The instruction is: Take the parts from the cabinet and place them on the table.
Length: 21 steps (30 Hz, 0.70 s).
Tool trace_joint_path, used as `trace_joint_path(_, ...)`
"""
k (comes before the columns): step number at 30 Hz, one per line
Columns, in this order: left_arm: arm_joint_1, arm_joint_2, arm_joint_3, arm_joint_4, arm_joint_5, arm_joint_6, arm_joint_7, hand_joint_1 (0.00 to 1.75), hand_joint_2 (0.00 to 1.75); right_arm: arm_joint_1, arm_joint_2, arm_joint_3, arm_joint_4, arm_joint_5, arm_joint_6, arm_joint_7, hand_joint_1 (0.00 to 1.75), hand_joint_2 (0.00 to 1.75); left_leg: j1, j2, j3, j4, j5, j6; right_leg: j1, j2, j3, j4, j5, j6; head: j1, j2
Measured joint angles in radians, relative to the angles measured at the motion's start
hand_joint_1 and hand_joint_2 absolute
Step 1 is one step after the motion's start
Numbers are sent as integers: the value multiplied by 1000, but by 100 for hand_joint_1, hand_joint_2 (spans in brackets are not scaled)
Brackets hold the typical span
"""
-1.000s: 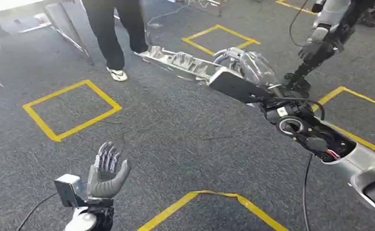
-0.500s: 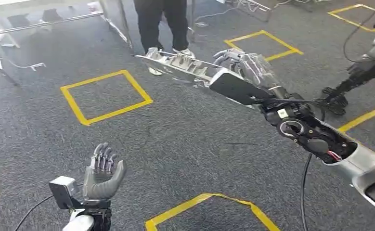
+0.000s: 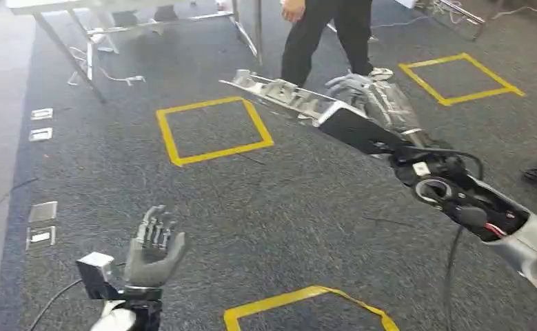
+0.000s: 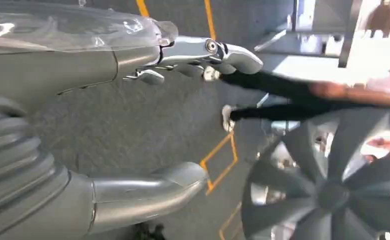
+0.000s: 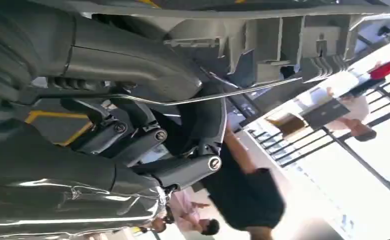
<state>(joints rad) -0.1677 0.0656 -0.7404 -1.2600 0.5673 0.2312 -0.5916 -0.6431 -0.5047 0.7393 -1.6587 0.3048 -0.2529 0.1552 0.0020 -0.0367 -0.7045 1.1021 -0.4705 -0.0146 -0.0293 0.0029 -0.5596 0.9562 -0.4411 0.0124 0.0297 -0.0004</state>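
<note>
A long silver ribbed part is carried level above the carpet, out in front of me. My right hand, wrapped in clear film, grips its near end, and my right arm reaches out to it from the lower right. In the right wrist view the part's grey underside lies across the dark fingers. My left hand is raised at the lower left with its fingers apart and holds nothing. In the left wrist view its thumb and fingers are spread wide.
A person in black trousers stands just beyond the part's far end. A metal table frame is at the back left. Yellow tape squares mark the grey carpet. A grey spoked wheel shows in the left wrist view.
The whole picture has shifted to the right, so the camera has turned left. The part stays in my right hand. The table frame and floor plates have come into view.
</note>
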Motion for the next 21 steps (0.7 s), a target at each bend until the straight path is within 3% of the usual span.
trace_joint_path(2, 6, 2, 0, 0, -2, 10, 6, 0, 175, 14, -5, -4, 0, -5, 0, -2, 175, 175, 5, 23, -72, 150, -55, -7, 3, -26, 0, 0, -1, -3, -3, 0)
trace_joint_path(3, 11, 2, 0, -2, -1, 14, 12, 0, 175, 20, -6, -7, 0, -11, 0, -3, 175, 175, 6, 29, -86, 178, -56, -9, 3, -29, 0, 1, -2, -4, -5, 0)
trace_joint_path(4, 17, 4, 0, -8, -2, 21, 15, 0, 175, 27, -6, -10, 0, -17, 0, -4, 175, 175, 7, 30, -74, 158, -36, -8, 3, -38, 0, 1, -2, -4, -10, 0)
trace_joint_path(5, 21, 6, 0, -14, -2, 22, 17, 0, 175, 33, -6, -15, -2, -23, 0, -6, 175, 175, 7, 31, -40, 94, -1, -5, 4, -44, 1, 1, -3, -3, -14, 0)
trace_joint_path(7, 22, 9, 0, -24, -2, 24, 22, 0, 175, 34, -7, -20, -3, -25, 0, -7, 175, 175, 3, 38, 58, -84, 69, 12, 4, -52, 2, 0, -4, 0, -18, 0)
trace_joint_path(8, 22, 11, 0, -29, -4, 26, 22, 0, 175, 37, -7, -23, -5, -25, 0, -5, 175, 175, -3, 51, 89, -130, 70, 23, 9, -54, -1, 2, -6, 4, -19, 0)
trace_joint_path(9, 23, 12, 0, -34, -5, 29, 23, 0, 175, 39, -9, -27, -9, -23, -2, -2, 175, 175, -6, 52, 91, -148, 68, 24, 15, -54, -3, 4, -7, 8, -18, 0)
trace_joint_path(10, 25, 14, 0, -38, -5, 30, 25, 0, 175, 44, -12, -29, -13, -21, -2, 3, 175, 175, -9, 51, 89, -143, 67, 25, 12, -56, -2, 2, -4, 15, -13, 0)
trace_joint_path(11, 28, 16, 0, -42, -5, 32, 25, 0, 175, 51, -15, -30, -18, -21, -2, 8, 175, 175, -3, 50, 92, -149, 68, 25, 14, -57, -3, 6, -14, 16, -13, 0)
trace_joint_path(12, 31, 18, 0, -46, -4, 34, 27, 0, 175, 59, -21, -33, -24, -19, -3, 14, 175, 175, -5, 49, 93, -147, 65, 22, 13, -56, 0, 3, -12, 7, -12, 0)
trace_joint_path(17, 36, 25, 0, -50, 7, 40, 27, 0, 175, 83, -47, -53, -50, -17, -3, 27, 175, 175, -6, 45, 93, -147, 63, 26, 11, -60, 10, -11, -7, 17, 7, 0)
trace_joint_path(21, 36, 29, 0, -50, 15, 40, 23, 0, 175, 95, -57, -67, -66, -2, -3, 33, 175, 175, -6, 45, 93, -145, 62, 28, 11, -59, 13, -16, -4, 22, 10, 0)
